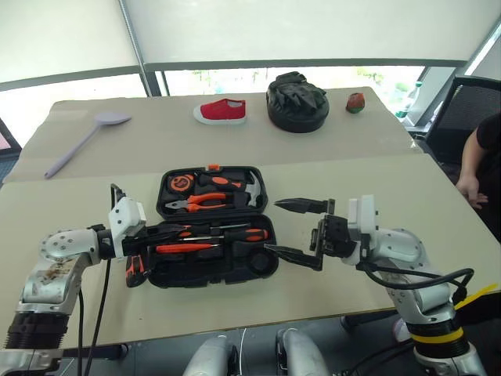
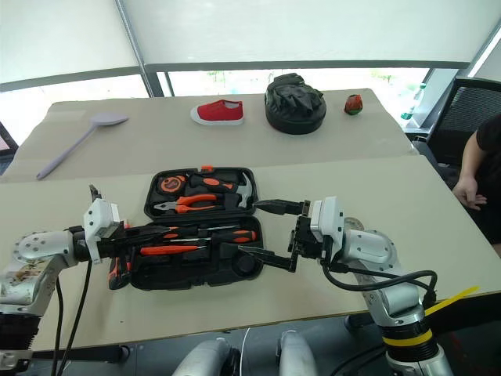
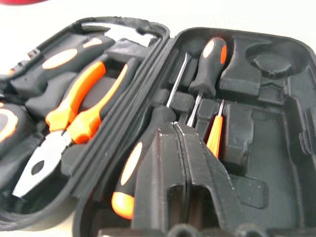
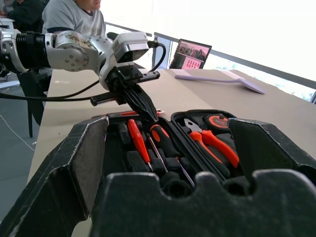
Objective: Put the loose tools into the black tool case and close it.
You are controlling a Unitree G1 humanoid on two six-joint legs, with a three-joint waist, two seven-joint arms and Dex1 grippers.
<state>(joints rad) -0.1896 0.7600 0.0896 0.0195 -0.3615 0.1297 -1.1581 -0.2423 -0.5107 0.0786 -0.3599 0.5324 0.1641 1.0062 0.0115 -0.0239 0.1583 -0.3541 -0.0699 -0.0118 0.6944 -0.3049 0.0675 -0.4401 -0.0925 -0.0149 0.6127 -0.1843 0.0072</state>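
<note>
— Where's the black tool case point(image 1: 211, 235) now?

— Lying open in the middle of the near table point(image 1: 352, 290), both halves flat. The far half holds the pliers point(image 1: 205, 201), a hammer point(image 1: 249, 190) and a tape measure point(image 1: 179, 185). In the near half two black-and-orange screwdrivers point(image 1: 243, 234) and a slim red-orange screwdriver point(image 1: 186, 247) lie side by side.

— And the left gripper point(image 1: 168, 233)?

— Reaching in from the case's nine o'clock, fingers clenched together over the screwdriver handles; nothing sits between them that I can see. An orange-black utility knife point(image 1: 133, 270) lies on the table just off the case's near-left corner.

— The right gripper point(image 1: 293, 229)?

— At the case's three o'clock, spread wide and empty, pointing across at the case.

— Anything further back?

— At twelve o'clock, a red shoe point(image 1: 221, 110) and a round black bundle point(image 1: 297, 102); at ten o'clock, a lilac spoon point(image 1: 82, 142).
</note>
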